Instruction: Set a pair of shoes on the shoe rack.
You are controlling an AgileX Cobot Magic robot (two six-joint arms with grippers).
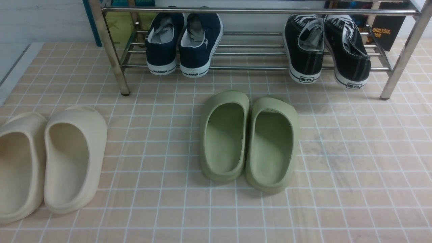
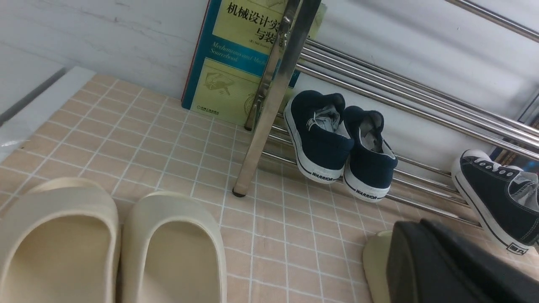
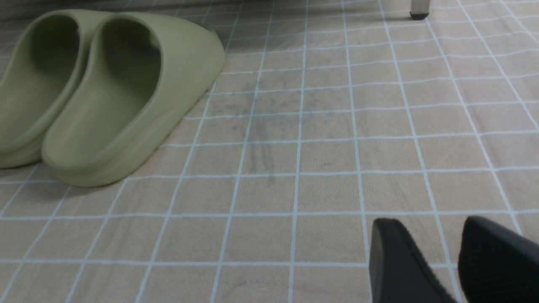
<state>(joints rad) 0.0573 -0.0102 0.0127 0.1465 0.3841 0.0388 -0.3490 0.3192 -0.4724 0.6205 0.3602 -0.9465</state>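
The pair of shoes, two navy slip-ons (image 1: pixel 184 44) with white soles and WARRIOR heels, rests on the lower bars of the chrome shoe rack (image 1: pixel 253 11), near its left leg, heels hanging over the front bar. The left wrist view shows the same pair (image 2: pixel 341 147) side by side behind the rack leg (image 2: pixel 269 105). My left gripper (image 2: pixel 417 227) is shut with nothing in it, well above the floor, well short of the shoes. My right gripper (image 3: pixel 427 227) is open and empty above bare tiles. Neither arm shows in the front view.
Black lace-up sneakers (image 1: pixel 324 47) sit on the rack's right part. Green clogs (image 1: pixel 249 138) stand on the tiled floor mid-front, cream clogs (image 1: pixel 50 158) at the front left. A yellow-and-blue book (image 2: pixel 227 63) leans on the wall behind the rack's left leg.
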